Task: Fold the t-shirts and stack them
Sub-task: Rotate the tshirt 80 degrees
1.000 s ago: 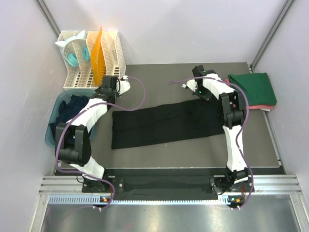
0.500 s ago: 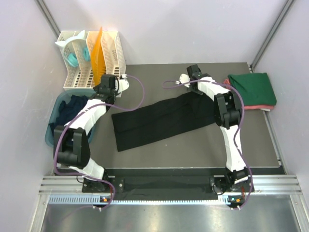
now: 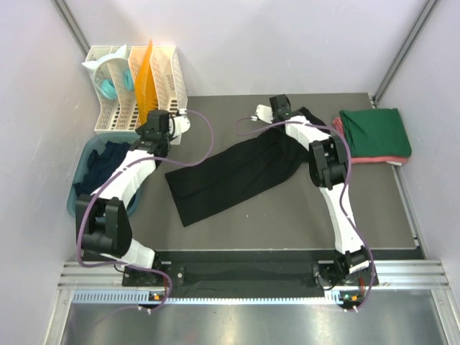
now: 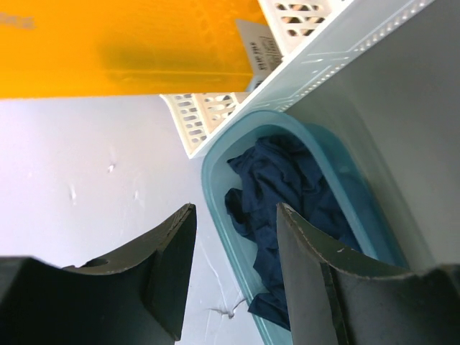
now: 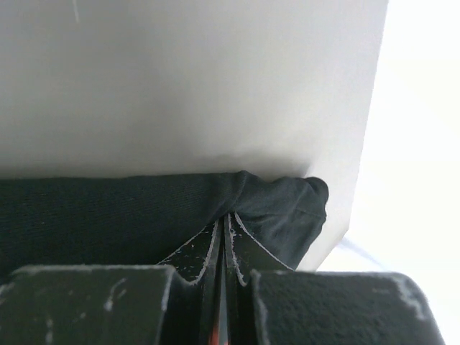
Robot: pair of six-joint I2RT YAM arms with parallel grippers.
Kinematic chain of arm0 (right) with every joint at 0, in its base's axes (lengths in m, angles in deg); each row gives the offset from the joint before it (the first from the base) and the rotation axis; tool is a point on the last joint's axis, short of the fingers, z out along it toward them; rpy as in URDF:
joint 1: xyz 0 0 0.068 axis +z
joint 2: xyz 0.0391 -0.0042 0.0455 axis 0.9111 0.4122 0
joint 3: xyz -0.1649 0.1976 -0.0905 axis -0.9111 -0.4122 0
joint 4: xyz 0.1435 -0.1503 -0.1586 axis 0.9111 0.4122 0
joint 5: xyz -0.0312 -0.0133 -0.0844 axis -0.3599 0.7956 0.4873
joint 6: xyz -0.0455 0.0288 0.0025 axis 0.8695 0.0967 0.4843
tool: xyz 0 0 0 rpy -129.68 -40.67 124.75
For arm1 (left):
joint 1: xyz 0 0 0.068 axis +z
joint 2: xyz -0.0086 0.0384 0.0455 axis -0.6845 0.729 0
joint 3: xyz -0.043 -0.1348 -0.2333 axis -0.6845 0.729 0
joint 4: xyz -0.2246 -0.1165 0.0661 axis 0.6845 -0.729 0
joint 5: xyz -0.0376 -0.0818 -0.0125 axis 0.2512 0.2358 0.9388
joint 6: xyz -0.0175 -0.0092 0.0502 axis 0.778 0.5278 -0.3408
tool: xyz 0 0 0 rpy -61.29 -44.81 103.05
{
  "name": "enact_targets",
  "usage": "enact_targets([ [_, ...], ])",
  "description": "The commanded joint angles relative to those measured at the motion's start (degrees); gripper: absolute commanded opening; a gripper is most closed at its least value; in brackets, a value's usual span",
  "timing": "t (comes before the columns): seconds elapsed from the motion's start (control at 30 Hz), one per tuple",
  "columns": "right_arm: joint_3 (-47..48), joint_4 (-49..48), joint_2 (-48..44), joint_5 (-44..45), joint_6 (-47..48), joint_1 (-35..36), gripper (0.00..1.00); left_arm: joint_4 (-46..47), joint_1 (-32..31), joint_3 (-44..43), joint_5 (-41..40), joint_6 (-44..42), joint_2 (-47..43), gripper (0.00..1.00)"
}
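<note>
A black t-shirt (image 3: 230, 172), folded into a long band, lies slantwise across the grey mat. My right gripper (image 3: 282, 115) is shut on its far right end and holds that end low over the mat; the pinched cloth (image 5: 144, 215) fills the right wrist view. A folded dark green t-shirt (image 3: 375, 131) lies on a pinkish-red one (image 3: 392, 159) at the right edge. A navy t-shirt (image 3: 106, 159) lies crumpled in the teal tub (image 3: 80, 192), and it also shows in the left wrist view (image 4: 287, 187). My left gripper (image 3: 159, 133) is open and empty, next to the tub and rack.
A white slotted rack (image 3: 136, 86) with an orange divider (image 3: 148, 83) and a teal item stands at the back left. The mat's front edge runs above the arm bases. Grey walls close in left, back and right.
My right gripper has moved left and toward the back with the shirt's right end, so the black band has swung from nearly level to slanted. The left gripper shifted slightly left.
</note>
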Motion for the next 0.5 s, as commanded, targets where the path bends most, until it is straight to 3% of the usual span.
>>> enact_targets([
  [0.0,0.6,-13.9,4.8,-11.0,4.8,4.0,0.00,2.4,-0.3,1.2,-1.5,0.3,-4.8,0.54],
  [0.03,0.7,-18.5,5.2,-10.3,7.4,4.9,0.00,2.9,-0.3,2.2,-1.5,-1.2,-5.8,0.54],
  [0.17,-1.6,-20.2,3.7,-11.2,8.1,5.2,0.01,4.3,-0.3,3.2,-1.9,-2.2,-6.7,0.54],
  [0.3,-13.2,-29.5,-2.0,-14.3,11.8,5.3,0.00,5.6,-0.3,3.7,-2.5,-2.6,-7.3,0.54],
  [0.47,-11.9,-29.7,-2.5,-17.9,12.2,6.3,0.00,5.9,-0.3,4.5,-3.6,-2.3,-7.5,0.54],
])
